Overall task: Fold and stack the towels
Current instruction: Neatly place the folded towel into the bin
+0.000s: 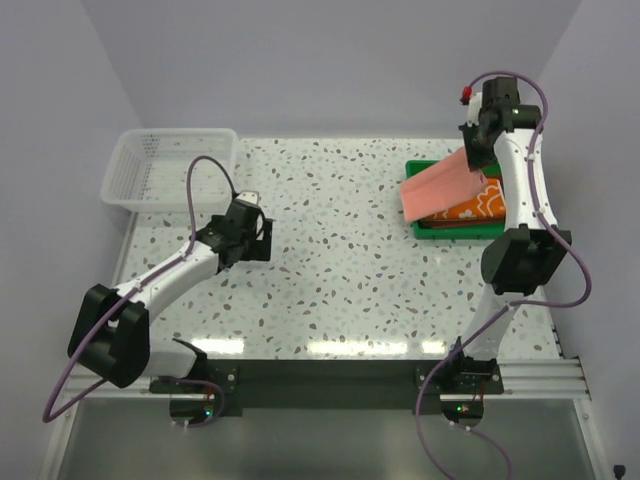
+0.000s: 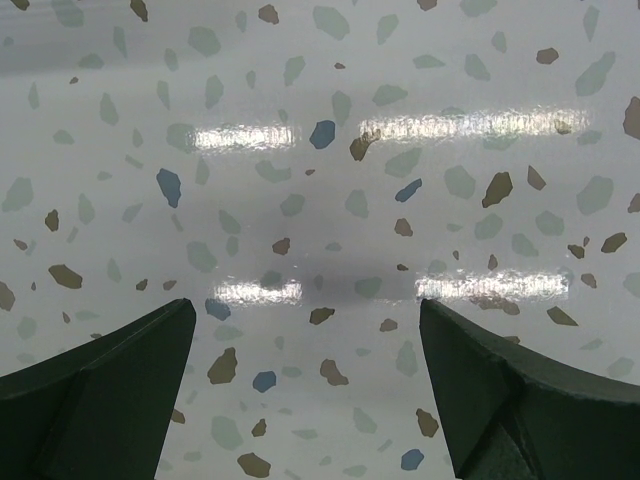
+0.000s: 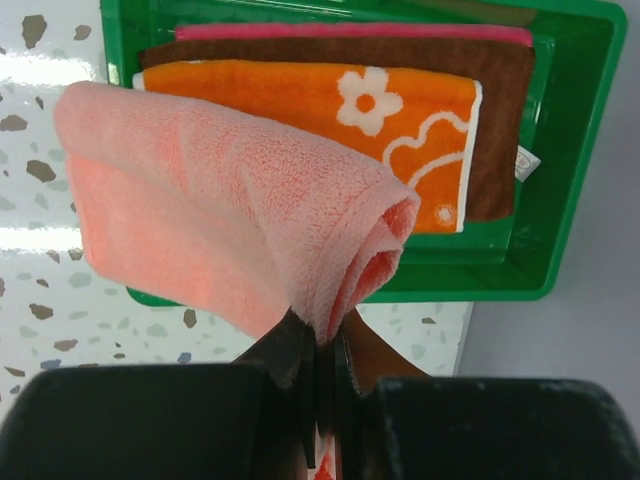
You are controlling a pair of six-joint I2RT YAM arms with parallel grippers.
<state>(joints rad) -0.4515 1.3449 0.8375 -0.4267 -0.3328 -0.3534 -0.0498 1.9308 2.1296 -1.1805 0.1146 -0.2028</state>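
The left claw (image 2: 305,318) hangs open over the table (image 2: 300,150). Farther out, the right claw (image 3: 320,340) pinches the salmon towel (image 3: 200,220) by its bunched fold. Soft and light, it likely sags wherever unsupported, above the orange flowered towel (image 3: 380,110) in the green tray (image 3: 580,150).

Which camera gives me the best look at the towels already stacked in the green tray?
Right wrist: the orange flowered towel lies on the brown towel, with a hot pink towel showing behind it, inside the green tray. From the top external, the held salmon towel covers much of them. Left wrist shows only table.
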